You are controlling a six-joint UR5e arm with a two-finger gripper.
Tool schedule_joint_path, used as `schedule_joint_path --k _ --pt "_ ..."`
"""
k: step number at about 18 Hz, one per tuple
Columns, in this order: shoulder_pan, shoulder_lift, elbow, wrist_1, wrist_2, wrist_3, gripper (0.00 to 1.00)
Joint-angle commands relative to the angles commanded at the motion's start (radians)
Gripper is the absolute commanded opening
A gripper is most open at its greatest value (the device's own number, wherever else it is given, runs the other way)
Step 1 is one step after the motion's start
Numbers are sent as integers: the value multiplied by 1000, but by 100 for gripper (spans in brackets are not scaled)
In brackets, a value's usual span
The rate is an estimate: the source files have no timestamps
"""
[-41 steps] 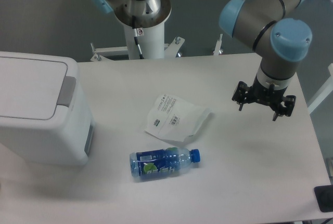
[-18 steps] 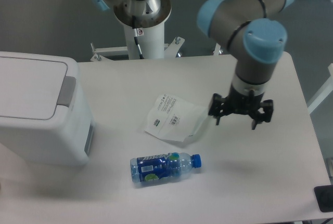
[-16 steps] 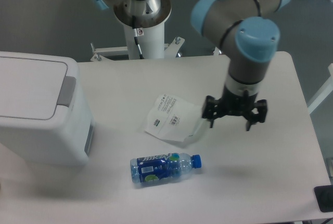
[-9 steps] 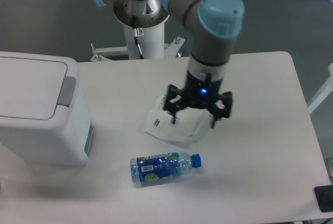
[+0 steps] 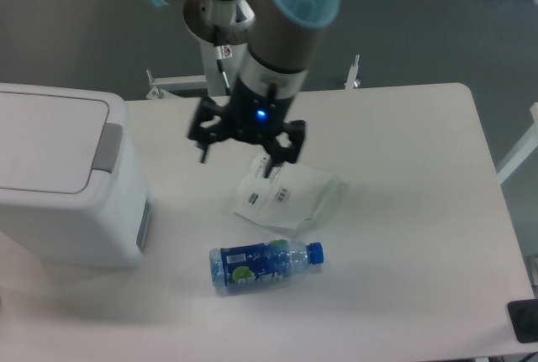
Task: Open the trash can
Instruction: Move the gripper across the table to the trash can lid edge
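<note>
The large white boxy plastic trash can (image 5: 63, 186) stands at the left edge of the white table (image 5: 403, 236), its flat lid down and the grey rectangular push tab (image 5: 107, 147) untouched. The black two-finger gripper (image 5: 239, 154) hangs empty above the table, fingers spread apart, well right of the can. A white printed plastic pouch (image 5: 286, 196) lies just beneath it. A clear blue-capped bottle (image 5: 264, 264) lies on its side nearer the camera.

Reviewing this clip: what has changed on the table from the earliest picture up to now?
The arm swung its gripper from the right side of the table leftward across the white packet toward the trash can, fingers spread and holding nothing. It has not reached the grey push tab. The lid is closed as before. The packet kept its place; the bottle barely moved.
</note>
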Motion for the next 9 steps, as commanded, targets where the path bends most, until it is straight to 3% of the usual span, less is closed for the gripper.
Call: schedule_joint_path --k 9 --pt "-103 15 -37 -17 -3 -39 100"
